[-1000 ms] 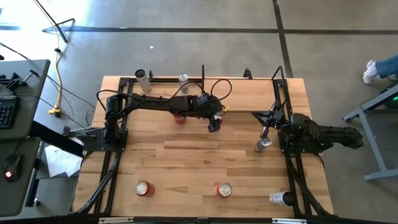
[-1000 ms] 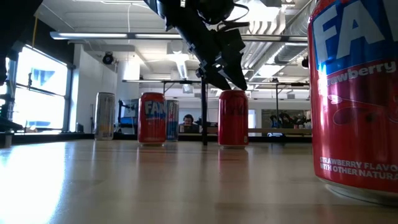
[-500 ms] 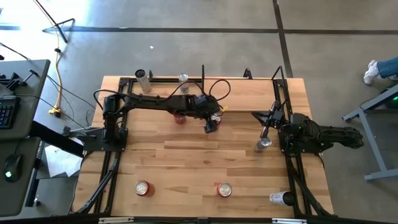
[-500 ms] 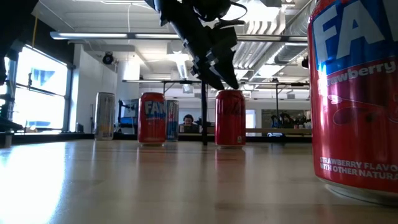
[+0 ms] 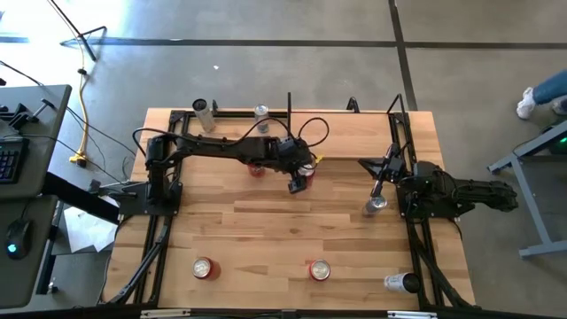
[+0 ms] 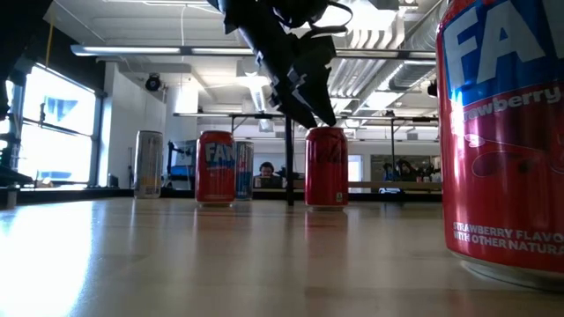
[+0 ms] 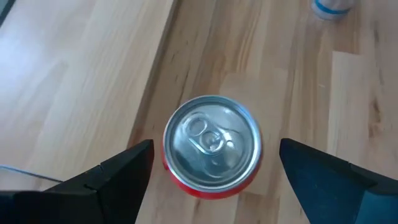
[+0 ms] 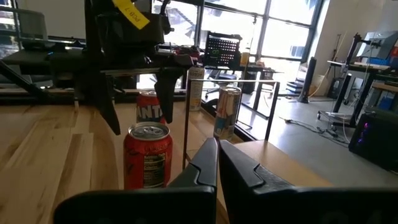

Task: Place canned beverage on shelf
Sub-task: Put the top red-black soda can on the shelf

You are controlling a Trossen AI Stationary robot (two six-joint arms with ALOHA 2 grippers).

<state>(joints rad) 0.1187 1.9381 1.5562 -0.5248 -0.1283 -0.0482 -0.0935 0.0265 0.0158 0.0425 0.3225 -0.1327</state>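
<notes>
Red and aluminium-topped, the canned beverage stands upright on the pale wood of the desk top, just in front of the shelf at the far middle, its pull tab facing up into the left wrist view. The left claw hangs directly above it, its two dark fingers spread wide to either side of the can and not touching it — the low view shows the fingertips poised just over the can's rim. The left arm reaches in from its base on the desk's left edge. Beside the can a thin black upright bar rises from the shelf, and a second red can stands just to the arm's other side, partly under it in the high view. Two silver cans stand along the far edge of the desk. The right claw waits at the right side of the desk, its fingers pressed together with nothing between them — pointed across the wood toward the red can. A silver can stands close beside it. Near the front edge are two more red cans, and a pale can lies on its side at the front right corner.
</notes>
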